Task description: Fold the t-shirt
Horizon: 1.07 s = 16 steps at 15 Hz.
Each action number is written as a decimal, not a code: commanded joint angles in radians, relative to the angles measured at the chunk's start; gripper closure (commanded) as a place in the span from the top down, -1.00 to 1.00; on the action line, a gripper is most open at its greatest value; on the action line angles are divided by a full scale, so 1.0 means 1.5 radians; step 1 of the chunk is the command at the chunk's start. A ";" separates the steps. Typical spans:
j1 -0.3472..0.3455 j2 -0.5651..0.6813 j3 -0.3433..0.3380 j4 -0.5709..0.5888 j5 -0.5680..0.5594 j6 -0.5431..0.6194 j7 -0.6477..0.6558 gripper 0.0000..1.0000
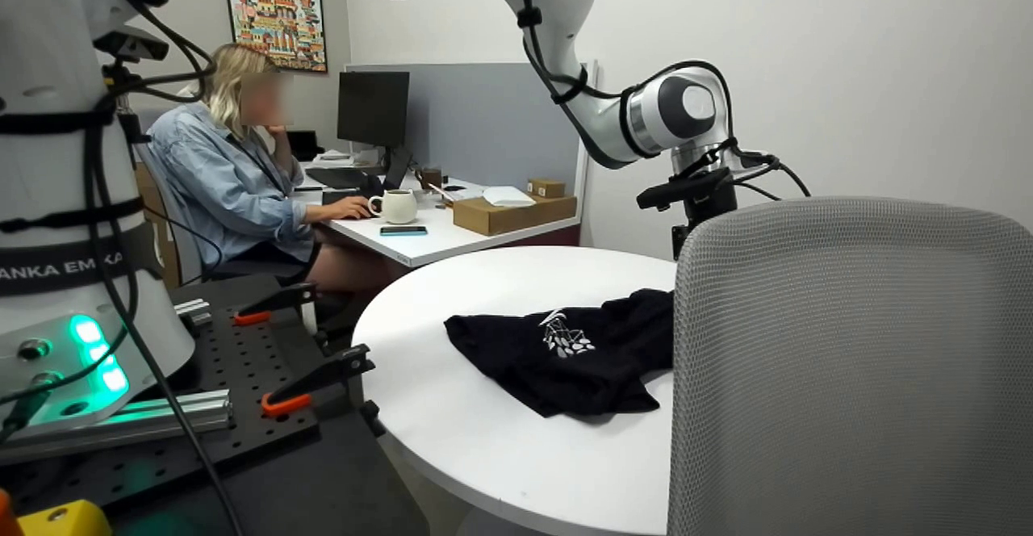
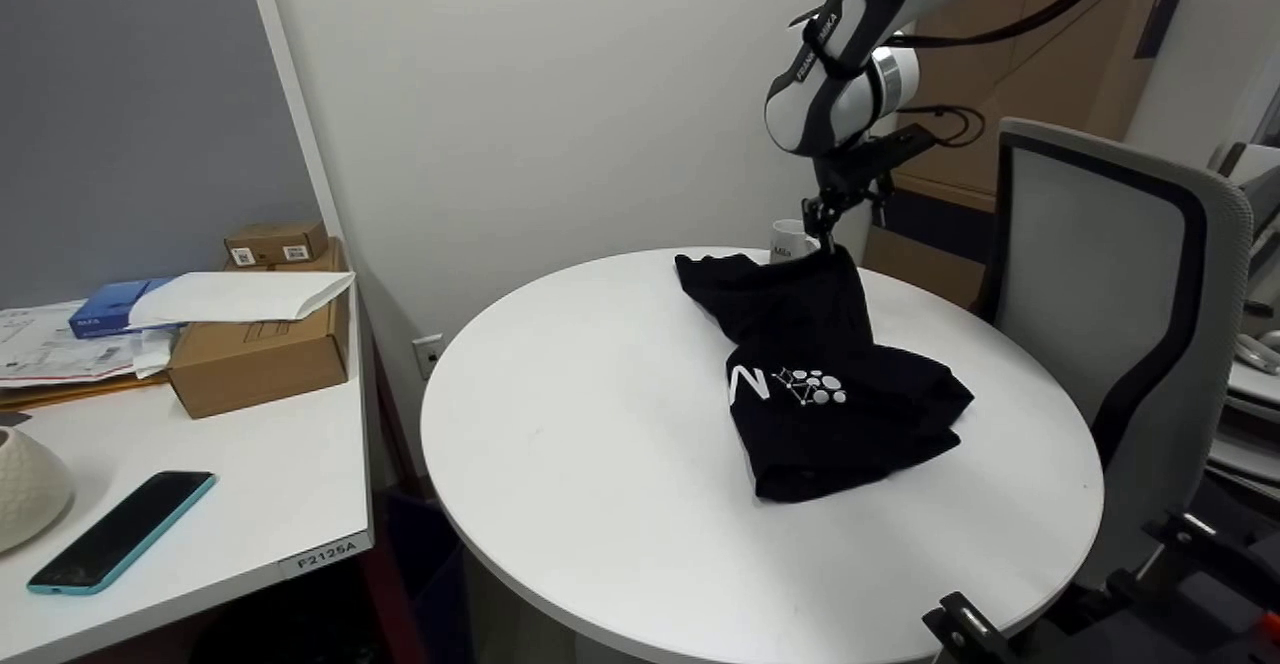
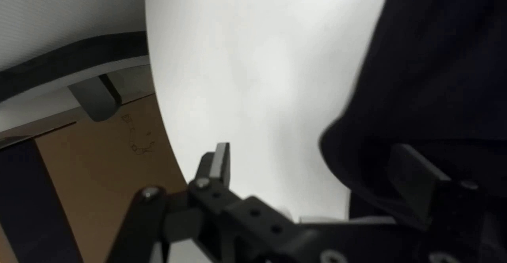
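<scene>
A black t-shirt (image 2: 850, 424) with a white print lies crumpled on the round white table (image 2: 600, 424). In an exterior view its far part bunches up into a raised fold beneath my gripper (image 2: 855, 228). The chair back hides the end of the same t-shirt (image 1: 597, 374) in an exterior view. In the wrist view my gripper (image 3: 313, 148) is open, with its jaws wide apart. One finger (image 3: 222, 162) stands over bare table, while the opposite finger (image 3: 414, 176) is against the dark t-shirt (image 3: 443, 77); whether they touch I cannot tell. A fabric edge reaches into the gap, ungripped.
A white mug (image 2: 789, 241) stands at the table's far edge, just behind the raised cloth. A grey mesh chair (image 1: 847, 374) is close against the table. Tall cardboard boxes (image 2: 1030, 64) lean behind it. Someone (image 1: 234, 157) sits at the neighbouring desk (image 1: 379, 237).
</scene>
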 commanded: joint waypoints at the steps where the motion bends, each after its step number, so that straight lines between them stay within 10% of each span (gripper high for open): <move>1: -0.035 -0.036 0.086 -0.027 0.069 -0.022 -0.059 1.00; 5: -0.067 -0.059 0.157 -0.035 0.165 -0.040 -0.091 1.00; 16: -0.009 -0.251 0.203 -0.394 0.092 -0.014 -0.275 1.00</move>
